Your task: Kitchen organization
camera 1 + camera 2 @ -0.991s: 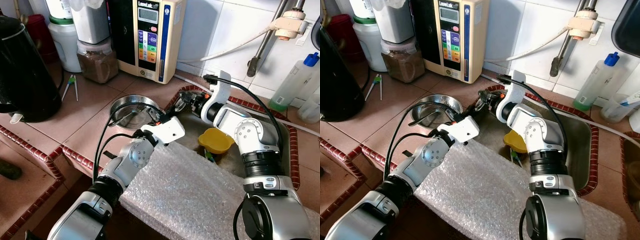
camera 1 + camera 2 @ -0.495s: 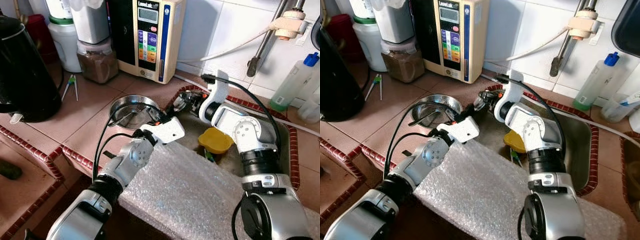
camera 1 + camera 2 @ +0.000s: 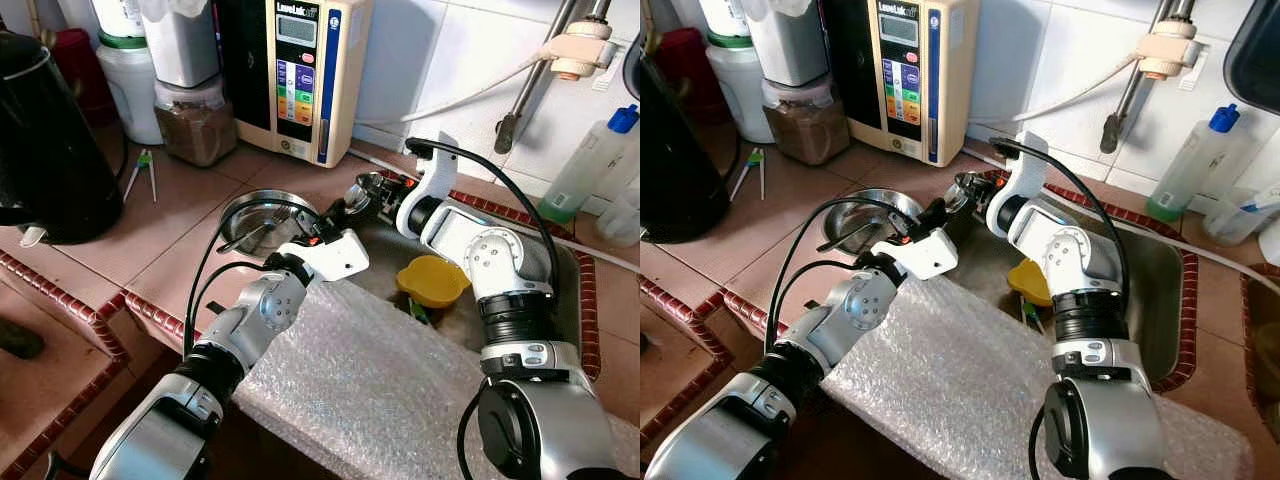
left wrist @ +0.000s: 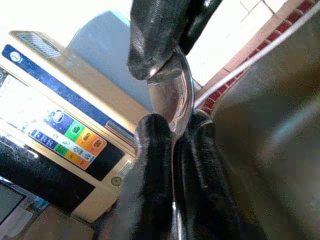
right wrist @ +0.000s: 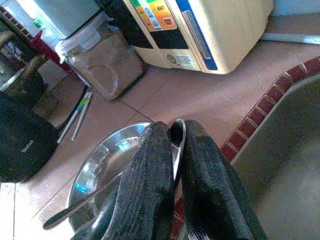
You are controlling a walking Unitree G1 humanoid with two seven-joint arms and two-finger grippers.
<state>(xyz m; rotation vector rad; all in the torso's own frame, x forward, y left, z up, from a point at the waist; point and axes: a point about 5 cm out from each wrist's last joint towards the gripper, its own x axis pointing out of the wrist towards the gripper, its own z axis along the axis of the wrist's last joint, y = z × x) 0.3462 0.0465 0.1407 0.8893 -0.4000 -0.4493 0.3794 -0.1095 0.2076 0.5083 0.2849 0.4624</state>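
Steel bowl [image 3: 262,222] sits on the tiled counter [image 3: 190,200] just beside the sink [image 3: 1160,290], a long-handled utensil [image 5: 82,204] lying inside it; yellow cup [image 3: 432,280] rests in the sink basin; bubble wrap [image 3: 390,390] spreads across the near edge. Over the sink's brick rim, right gripper [image 5: 176,150] pinches a spoon [image 5: 177,142], fingers narrow around it; left gripper [image 4: 170,135] clamps the same shiny spoon too. Right wrist view shows the lidded jar [image 5: 102,65] of brown powder; left wrist view catches the water machine [image 4: 60,130] behind.
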